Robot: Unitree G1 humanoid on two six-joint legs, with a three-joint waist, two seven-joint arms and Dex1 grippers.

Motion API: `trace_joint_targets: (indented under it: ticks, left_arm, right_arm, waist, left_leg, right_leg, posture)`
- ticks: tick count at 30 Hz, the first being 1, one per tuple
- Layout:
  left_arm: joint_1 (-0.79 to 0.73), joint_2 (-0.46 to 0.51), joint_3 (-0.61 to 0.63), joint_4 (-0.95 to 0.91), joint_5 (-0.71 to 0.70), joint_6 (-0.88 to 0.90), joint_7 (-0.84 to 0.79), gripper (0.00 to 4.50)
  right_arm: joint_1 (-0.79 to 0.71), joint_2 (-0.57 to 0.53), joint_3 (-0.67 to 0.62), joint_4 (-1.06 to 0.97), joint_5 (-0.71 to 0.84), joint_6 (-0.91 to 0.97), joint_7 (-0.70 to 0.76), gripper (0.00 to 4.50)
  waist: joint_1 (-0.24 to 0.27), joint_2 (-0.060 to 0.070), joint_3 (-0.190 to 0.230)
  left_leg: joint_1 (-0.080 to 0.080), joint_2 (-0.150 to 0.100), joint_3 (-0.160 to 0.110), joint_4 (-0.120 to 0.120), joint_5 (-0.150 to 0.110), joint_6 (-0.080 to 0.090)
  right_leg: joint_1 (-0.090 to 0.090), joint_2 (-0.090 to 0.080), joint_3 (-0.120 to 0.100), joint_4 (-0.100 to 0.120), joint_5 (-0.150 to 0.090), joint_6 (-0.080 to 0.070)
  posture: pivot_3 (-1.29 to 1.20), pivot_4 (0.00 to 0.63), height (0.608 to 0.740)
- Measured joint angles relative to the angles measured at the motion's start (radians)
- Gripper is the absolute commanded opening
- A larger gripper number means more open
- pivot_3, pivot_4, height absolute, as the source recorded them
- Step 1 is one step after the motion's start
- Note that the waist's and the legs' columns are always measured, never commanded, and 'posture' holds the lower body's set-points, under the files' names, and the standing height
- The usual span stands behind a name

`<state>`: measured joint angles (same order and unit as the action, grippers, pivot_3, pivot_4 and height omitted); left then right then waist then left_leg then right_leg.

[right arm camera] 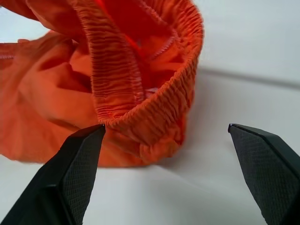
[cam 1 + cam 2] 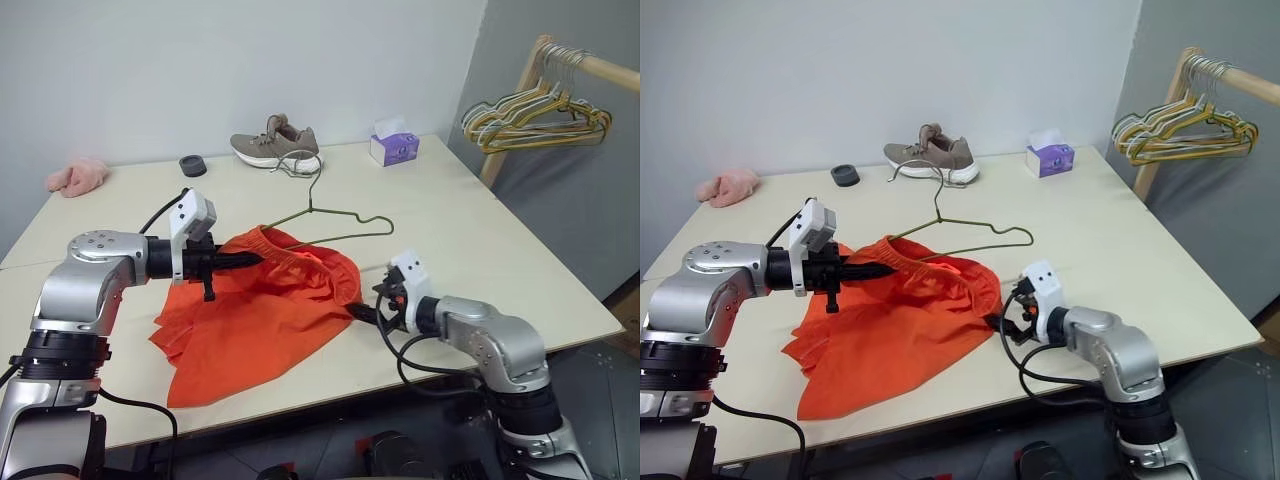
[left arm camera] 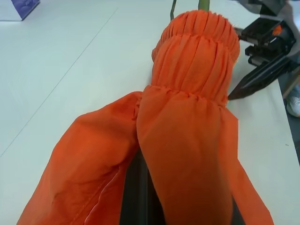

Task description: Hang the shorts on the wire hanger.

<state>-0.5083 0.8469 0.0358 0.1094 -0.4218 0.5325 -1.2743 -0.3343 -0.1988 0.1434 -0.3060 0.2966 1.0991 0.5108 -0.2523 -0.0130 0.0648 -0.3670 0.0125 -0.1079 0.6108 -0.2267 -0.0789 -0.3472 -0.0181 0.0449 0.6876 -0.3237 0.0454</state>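
Orange fabric of the shorts (image 2: 260,310) lay nearest the camera, spread across the front half of the white table (image 2: 470,240), its loose leg hems trailing toward six o'clock. Thin and limp, the cloth looked light, with no stiffness to hold a shape; it would probably sag and fold wherever it was not supported. The gathered elastic waistband was the thickest part, ribbed and likely grippy, so it seemed the sensible place to take hold.

At about nine o'clock of the shorts, the left gripper (image 2: 238,260) was closed on the waistband and held that edge lifted off the table, the fabric draping down from it. At three o'clock, the right gripper (image 1: 166,140) stood wide open and held nothing, its two black fingers (image 1: 77,168) straddling the far loop of the waistband, one tip just beside the elastic. Closing there would probably let the two arms stretch the band between them.

Toward twelve o'clock, the wire hanger (image 2: 345,222) lay flat on the table, its lower bar touching or slipping under the raised waistband; which of the two could not be told. Its hook pointed toward a grey shoe (image 2: 275,143) at the back edge.
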Motion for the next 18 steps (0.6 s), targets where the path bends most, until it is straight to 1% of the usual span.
trace_joint_targets:
  ticks: [4,8,11,15,18]
  left_arm:
    - [0.0,0.0,0.0,0.0,0.0,0.0,0.001,0.0]
    - [0.0,-0.001,0.0,0.0,0.0,0.0,0.007,0.0]
    - [0.0,-0.002,0.0,0.0,-0.001,0.0,0.015,0.0]
    - [0.0,-0.007,0.0,0.0,-0.005,0.0,0.019,0.0]
    - [0.0,-0.007,0.0,0.0,-0.005,0.0,0.02,0.0]
  right_arm:
    - [0.001,0.008,0.027,0.028,0.001,-0.011,-0.018,4.48]
    - [0.028,-0.014,0.027,-0.007,0.027,-0.011,-0.011,4.48]
    - [0.034,0.012,0.034,-0.001,0.027,-0.023,-0.039,4.48]
    - [0.021,0.045,0.038,0.052,-0.012,-0.097,-0.104,4.48]
    - [0.005,0.05,0.037,0.105,-0.058,-0.171,-0.157,4.48]
  waist:
    - [0.001,0.0,0.0]
    - [0.001,0.0,0.0]
    - [-0.001,0.0,0.0]
    - [0.0,0.0,0.0]
    - [0.001,0.0,0.0]
  left_leg:
    - [-0.001,0.0,0.0,0.0,0.0,0.0]
    - [-0.001,0.0,0.0,0.0,0.0,0.0]
    - [-0.001,0.0,0.0,0.0,0.0,0.0]
    - [-0.001,0.0,0.0,0.0,0.0,0.0]
    - [-0.001,0.0,0.0,0.0,0.0,0.0]
  right_leg:
    - [-0.001,0.0,0.0,0.0,0.0,0.0]
    - [-0.002,0.0,0.0,0.0,0.0,0.0]
    - [-0.002,0.0,0.0,0.001,0.0,0.0]
    - [-0.002,0.0,0.0,0.003,0.0,0.0]
    - [-0.003,0.0,0.0,0.003,0.0,0.0]
  posture:
    - [-0.23,0.0,0.74]
    - [-0.23,0.0,0.74]
    - [-0.23,0.0,0.74]
    - [-0.23,0.0,0.74]
    - [-0.22,0.0,0.74]
